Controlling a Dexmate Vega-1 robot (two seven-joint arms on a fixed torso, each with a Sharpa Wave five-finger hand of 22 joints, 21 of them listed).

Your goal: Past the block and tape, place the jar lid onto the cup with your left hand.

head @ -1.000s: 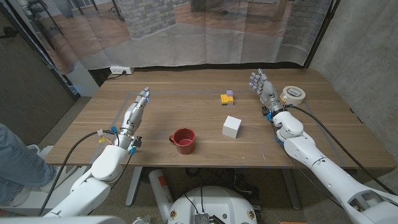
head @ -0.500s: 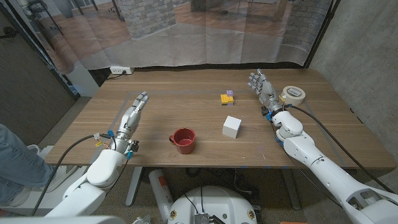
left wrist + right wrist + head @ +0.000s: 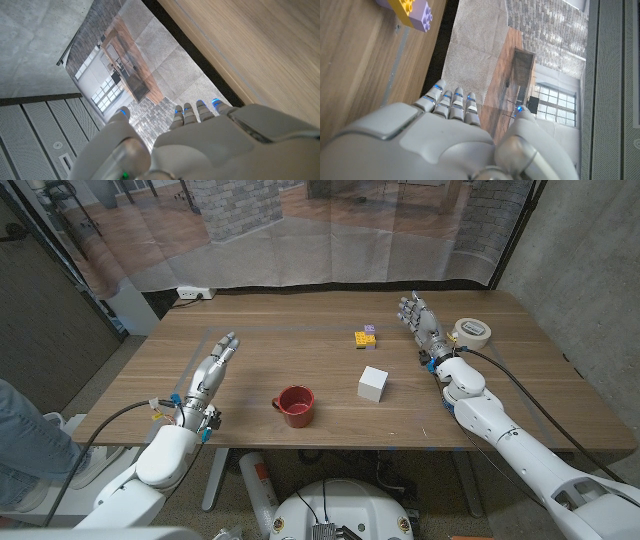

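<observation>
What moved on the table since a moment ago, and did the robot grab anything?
The left hand drew back toward the robot's own edge of the table, open and holding nothing. Nothing was grabbed or let go. The right hand stayed beside the tape roll, and the red cup, white block and small coloured bricks stayed where they were.

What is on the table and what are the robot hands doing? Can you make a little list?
cup: red cup, near the table's front edge, nothing on it
white block: white block, right of the cup
toy bricks: yellow and purple toy bricks, behind the white block
tape: roll of tape, far right, beside the right robot hand
jar lid: cannot see one
left robot hand: left robot hand, open, holding nothing, left of the cup
right robot hand: right robot hand, open, holding nothing
table: wooden table
</observation>
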